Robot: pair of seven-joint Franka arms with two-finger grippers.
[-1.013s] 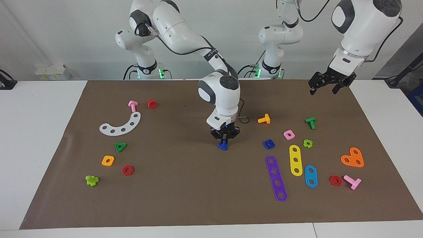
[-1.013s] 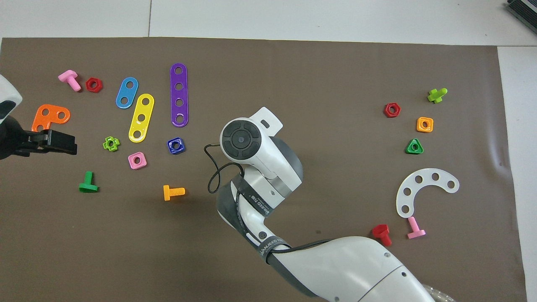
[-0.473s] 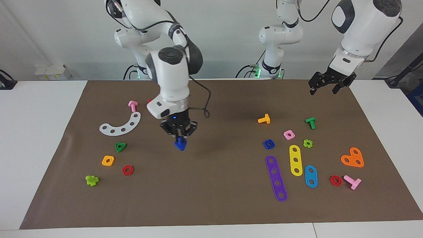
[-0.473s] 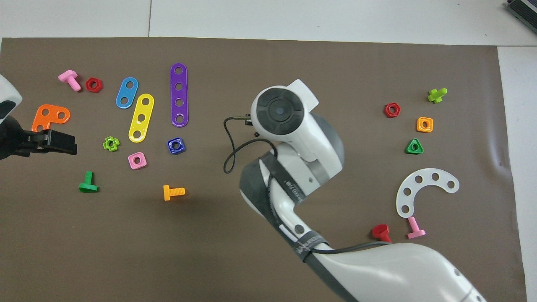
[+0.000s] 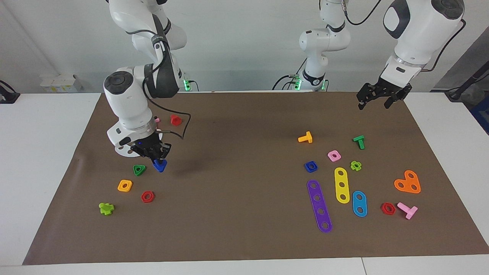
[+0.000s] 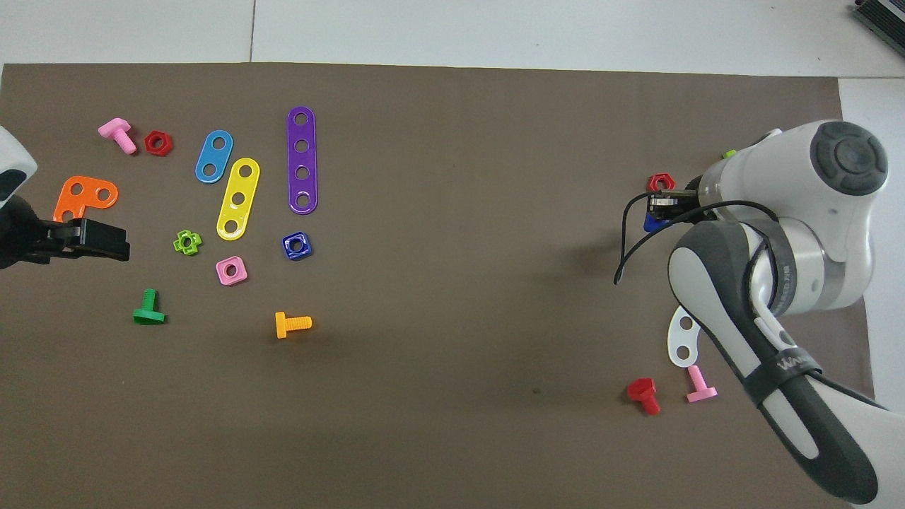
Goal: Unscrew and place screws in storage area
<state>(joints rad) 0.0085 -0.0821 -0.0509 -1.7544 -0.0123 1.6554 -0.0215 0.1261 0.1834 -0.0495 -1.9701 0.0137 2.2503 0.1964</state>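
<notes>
Facing view: the right gripper [image 5: 154,155] pinches the small dark-blue plastic bolt [image 5: 159,165] by its stem, triangular head down, long axis near upright, over the brown paper mat [image 5: 244,214] beside the green triangular nut [image 5: 139,169]. The left gripper [image 5: 376,100] waits with fingers spread above the mat's end edge. Overhead view: the right arm hides all but a blue sliver of the bolt [image 6: 652,223].

Toward the left arm's end of the surface [image 5: 46,160] lie a purple strip [image 5: 319,206], yellow strip [image 5: 341,185], blue strip [image 5: 359,203] and orange plate [image 5: 408,182]. Toward the right arm's end, a green nut [image 5: 139,170], orange nut [image 5: 125,185], red nut [image 5: 147,196] and what seems a white curved strip [image 6: 681,338], mostly hidden.
</notes>
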